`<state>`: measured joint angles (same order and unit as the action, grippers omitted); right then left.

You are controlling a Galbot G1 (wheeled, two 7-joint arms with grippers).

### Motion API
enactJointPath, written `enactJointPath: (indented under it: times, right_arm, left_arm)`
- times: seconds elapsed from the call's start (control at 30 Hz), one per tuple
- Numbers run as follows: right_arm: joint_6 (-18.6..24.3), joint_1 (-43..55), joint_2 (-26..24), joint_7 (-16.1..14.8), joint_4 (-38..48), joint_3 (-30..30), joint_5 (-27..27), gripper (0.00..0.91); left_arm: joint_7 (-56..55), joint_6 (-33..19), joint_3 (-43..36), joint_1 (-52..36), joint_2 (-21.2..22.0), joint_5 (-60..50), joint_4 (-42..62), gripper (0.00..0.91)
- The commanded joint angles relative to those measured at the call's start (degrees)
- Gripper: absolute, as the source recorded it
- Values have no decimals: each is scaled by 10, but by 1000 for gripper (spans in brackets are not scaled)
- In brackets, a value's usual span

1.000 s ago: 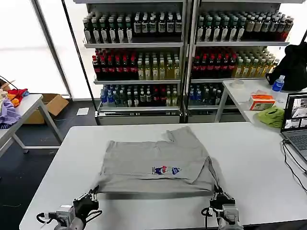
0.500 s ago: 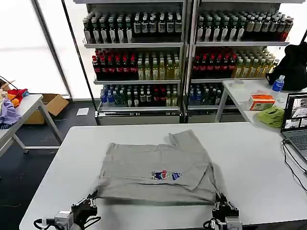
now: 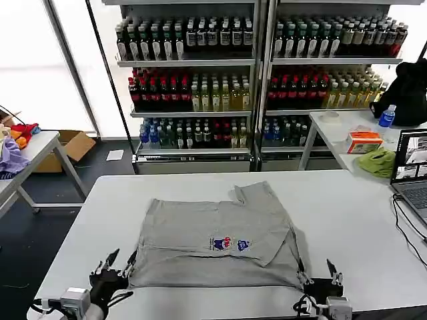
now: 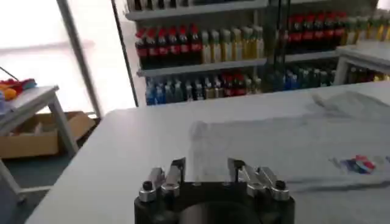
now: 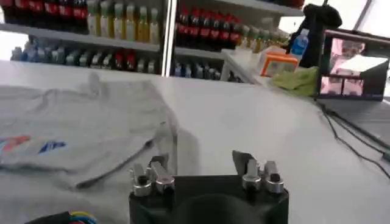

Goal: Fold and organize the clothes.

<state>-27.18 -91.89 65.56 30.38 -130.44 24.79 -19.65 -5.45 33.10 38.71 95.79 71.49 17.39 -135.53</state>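
One of the clothes, a light grey shirt (image 3: 217, 237) with a small multicoloured chest print, lies folded flat in the middle of the white table (image 3: 347, 220). One sleeve sticks out at its far edge. My left gripper (image 3: 119, 261) is open at the shirt's near left corner, holding nothing. My right gripper (image 3: 315, 270) is open just off the near right corner, also holding nothing. In the left wrist view the left gripper (image 4: 207, 165) points at the shirt's near left edge. In the right wrist view the right gripper (image 5: 200, 159) sits beside the shirt (image 5: 79, 122).
A laptop (image 3: 413, 177) with cables sits at the table's right edge. On the side table behind it are a lime-green cloth lump (image 3: 377, 162) and an orange box (image 3: 364, 141). A purple and orange fabric heap (image 3: 12, 150) lies on the left table. Bottle shelves (image 3: 253, 67) stand behind.
Both grippers let go of the shirt's near hem and opened. The hem now lies flat.
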Motion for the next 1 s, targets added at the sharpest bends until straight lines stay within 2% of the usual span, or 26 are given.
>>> enactJointPath:
  times: [0.03,0.17,0.27,0.37,0.47,0.67,0.8,1.0]
  right_arm:
    - [13,148,-12,-49,68,33,-36,907]
    - [0,230,-44,-89,128,21,-65,907]
    - [-7,274,-66,-113,165,6,-77,907]
    - [-9,358,-88,-142,239,-32,-77,907]
    - [-13,415,-94,-166,274,-81,-76,907]
    - [-29,482,-61,-203,342,-132,-67,907]
    - [-28,499,-31,-227,393,-142,-16,907]
    - [-17,542,14,-222,503,-151,-4,907]
  left_arm:
    - [11,-1,39,-110,-30,63,29,907]
    - [34,-1,-6,-163,-53,63,86,907]
    - [44,-1,-38,-200,-88,65,126,907]
    - [45,-1,-55,-239,-116,84,179,907]
    - [46,-1,-70,-279,-117,89,223,907]
    - [46,-7,-74,-298,-100,90,267,907]
    - [48,-8,-83,-322,-92,91,287,907]
    - [46,-1,-127,-398,-84,89,373,907]
